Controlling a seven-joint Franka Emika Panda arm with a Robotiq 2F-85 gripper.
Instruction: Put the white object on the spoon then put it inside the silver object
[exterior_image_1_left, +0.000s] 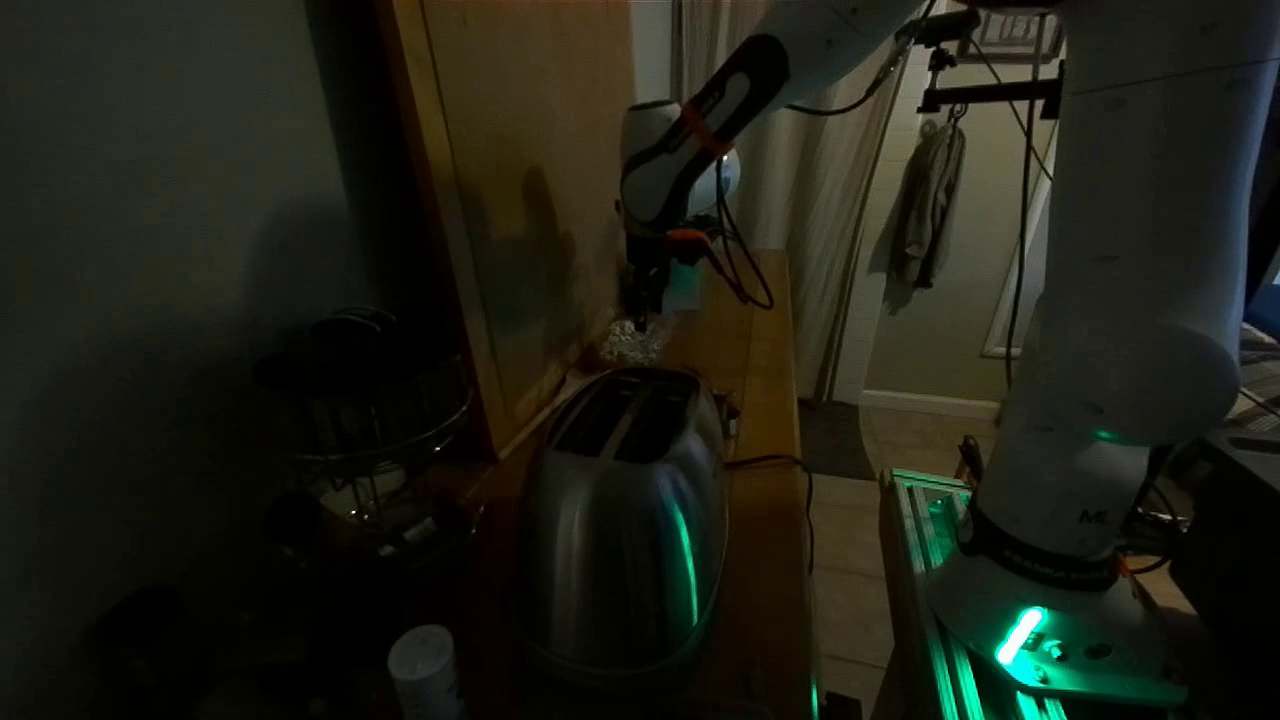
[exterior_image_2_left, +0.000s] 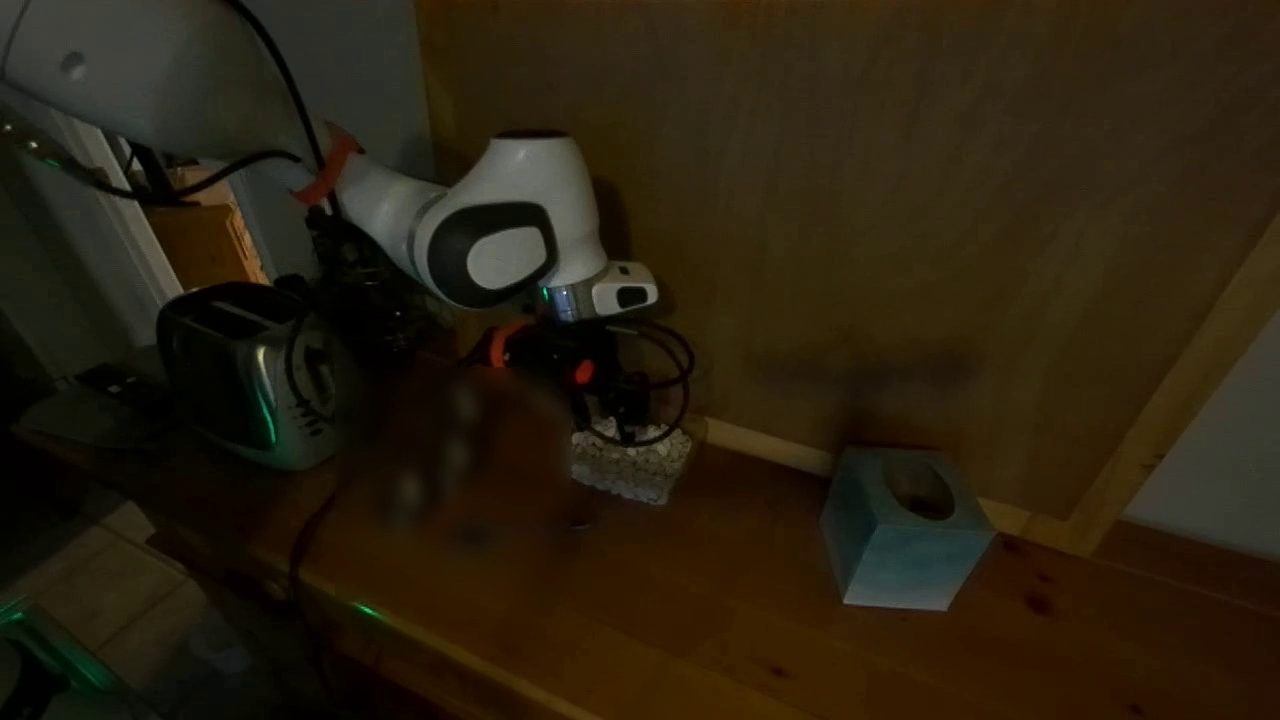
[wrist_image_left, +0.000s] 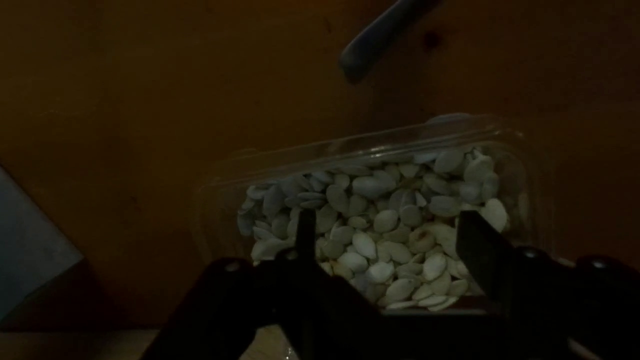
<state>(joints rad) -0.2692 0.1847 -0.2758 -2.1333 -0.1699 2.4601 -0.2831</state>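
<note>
The white objects look like pale seeds, several of them heaped in a clear plastic box (wrist_image_left: 370, 145); the seeds (wrist_image_left: 365, 245) also show in both exterior views (exterior_image_1_left: 632, 345) (exterior_image_2_left: 630, 455). My gripper (wrist_image_left: 387, 220) is open over the seeds, its dark fingers spread with nothing held between them. It also shows low over the box in both exterior views (exterior_image_1_left: 640, 315) (exterior_image_2_left: 625, 430). A grey handle (wrist_image_left: 380, 40), perhaps the spoon's, lies beyond the box; its other end is out of view. The silver toaster (exterior_image_1_left: 620, 540) also shows in an exterior view (exterior_image_2_left: 285, 390).
A pale blue tissue box (exterior_image_2_left: 905, 545) stands on the wooden counter (exterior_image_2_left: 640, 610) beside the seed box. A wooden panel (exterior_image_2_left: 850, 230) rises behind. A dark wire rack (exterior_image_1_left: 375, 440) and a white bottle (exterior_image_1_left: 425, 670) are near the toaster. The scene is dark; one counter patch is blurred.
</note>
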